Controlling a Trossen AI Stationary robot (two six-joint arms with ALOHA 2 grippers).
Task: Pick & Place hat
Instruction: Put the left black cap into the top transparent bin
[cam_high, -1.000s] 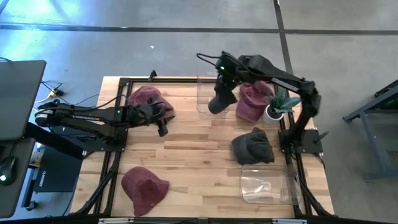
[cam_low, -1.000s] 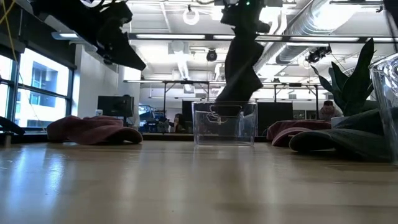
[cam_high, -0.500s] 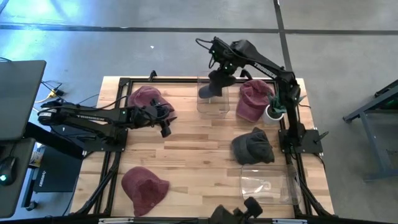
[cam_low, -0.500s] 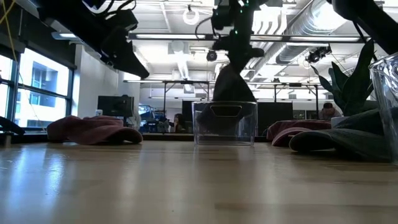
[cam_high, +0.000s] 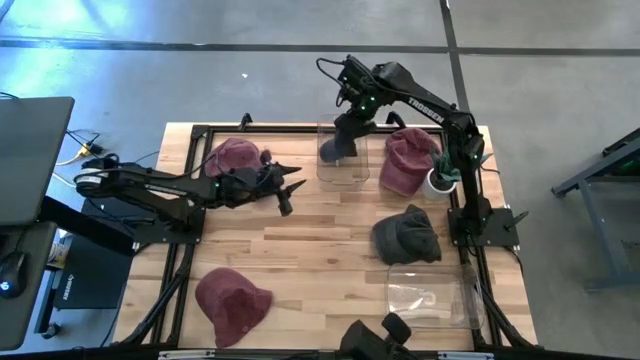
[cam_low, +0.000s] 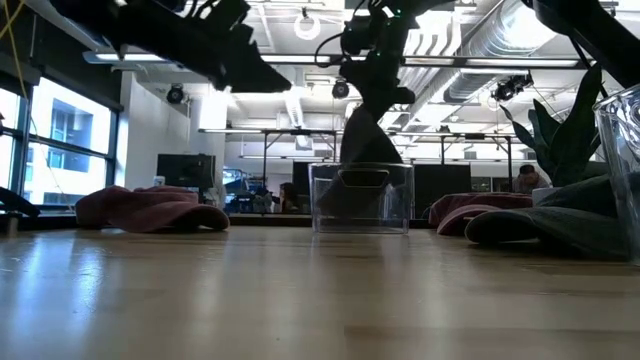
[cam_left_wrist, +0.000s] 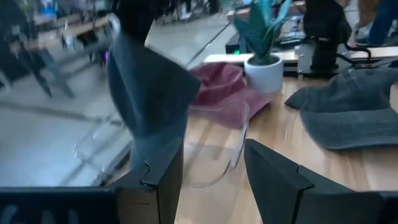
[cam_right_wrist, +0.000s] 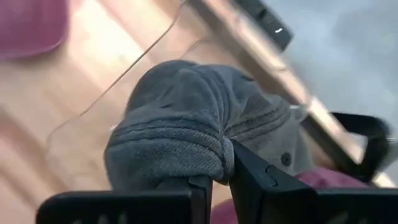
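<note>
My right gripper (cam_high: 350, 112) (cam_right_wrist: 217, 177) is over the table's far edge, shut on a dark grey cloth hat (cam_high: 336, 146) (cam_low: 362, 150). The hat hangs down over a clear plastic bin (cam_high: 342, 165) (cam_low: 362, 198). My left gripper (cam_high: 288, 190) (cam_left_wrist: 214, 174) is open in the air, right of a maroon hat (cam_high: 234, 160) that lies flat on the table, and touches nothing. Its wrist view shows the hanging grey hat (cam_left_wrist: 146, 93) ahead. My right gripper pinches a bunched, ribbed fold of the grey hat (cam_right_wrist: 208, 152) between its two fingers, coming from above and pointing down. The hat hangs below the fingers, lifted off the table, with its lower end (cam_low: 350, 195) down inside the clear bin.
A second maroon hat (cam_high: 408, 160) lies right of the bin, beside a small potted plant (cam_high: 445, 175). Another grey hat (cam_high: 405, 236) lies at the right, a third maroon hat (cam_high: 232, 302) at the near left. A second clear bin (cam_high: 430, 295) stands near right.
My right gripper has moved toward the table's far edge and left, carrying the grey hat from the bin's right side to over its far part; the hat's lower end now hangs in the bin. My left gripper has moved toward the table's right.
</note>
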